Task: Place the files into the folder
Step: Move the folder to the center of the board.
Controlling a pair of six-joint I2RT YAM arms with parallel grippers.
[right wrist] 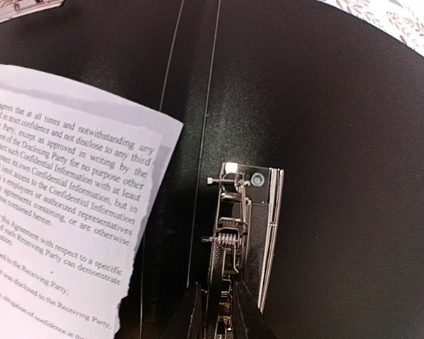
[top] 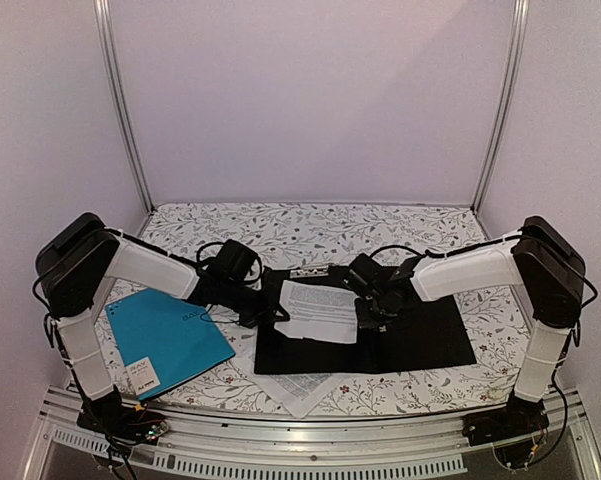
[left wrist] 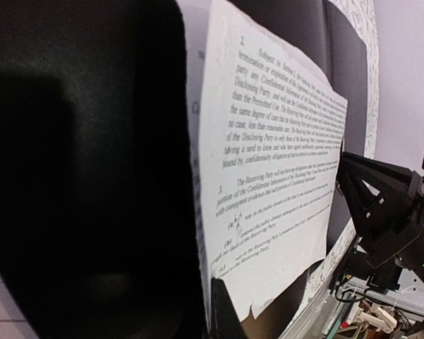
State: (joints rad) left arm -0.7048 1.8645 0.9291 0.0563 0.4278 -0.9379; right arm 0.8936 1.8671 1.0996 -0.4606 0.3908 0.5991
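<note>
Printed sheet (right wrist: 63, 205): legal text reading "Receiving Party", "Disclosing Party", "Confidential Information", "this Agreement"; clauses numbered 2, 3 and (a), (b), (c). Label (top: 143, 375) on teal folder (top: 170, 335): unreadable.

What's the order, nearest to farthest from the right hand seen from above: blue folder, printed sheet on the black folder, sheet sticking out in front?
From the right hand:
1. The printed sheet, just to its left.
2. The sheet sticking out, at the near edge.
3. The blue folder, far left.
</note>
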